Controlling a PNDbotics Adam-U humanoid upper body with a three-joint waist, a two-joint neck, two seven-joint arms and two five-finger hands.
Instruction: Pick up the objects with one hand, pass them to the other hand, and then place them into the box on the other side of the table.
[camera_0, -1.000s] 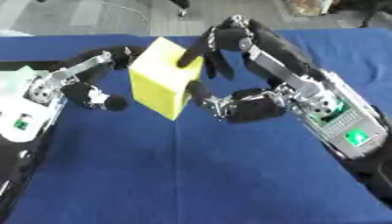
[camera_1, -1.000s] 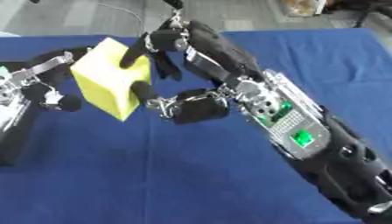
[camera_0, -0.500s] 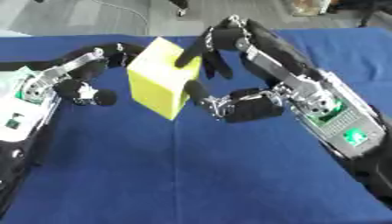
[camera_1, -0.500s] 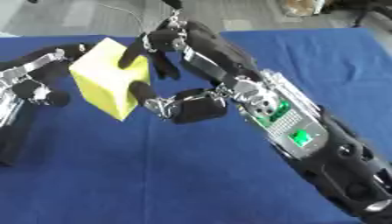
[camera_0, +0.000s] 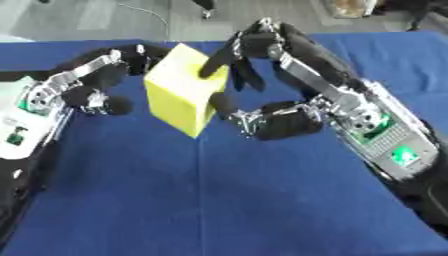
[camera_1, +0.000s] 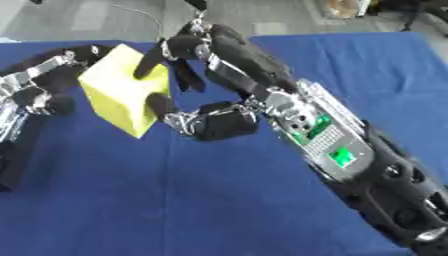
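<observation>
A yellow block (camera_0: 181, 90) hangs tilted above the blue table (camera_0: 219, 200), left of centre. My right hand (camera_0: 284, 120) is shut on it, its fingers (camera_0: 229, 56) lying over the block's top right face and the thumb (camera_0: 223, 106) pressing the lower right side. Coming in from the left, my left hand (camera_0: 92, 90) is open, its fingers (camera_0: 131, 55) stretched to the block's upper left edge and seeming to touch it. The block's far side is hidden. No box shows in either view.
The blue cloth runs back to the table's far edge (camera_0: 376, 34), with grey floor and a thin cable (camera_0: 149, 12) behind it. Both forearms (camera_1: 332, 145) cross the table's sides.
My left hand has held nearly still, its fingers beside the block's left edge. The right hand and the block have held nearly still.
</observation>
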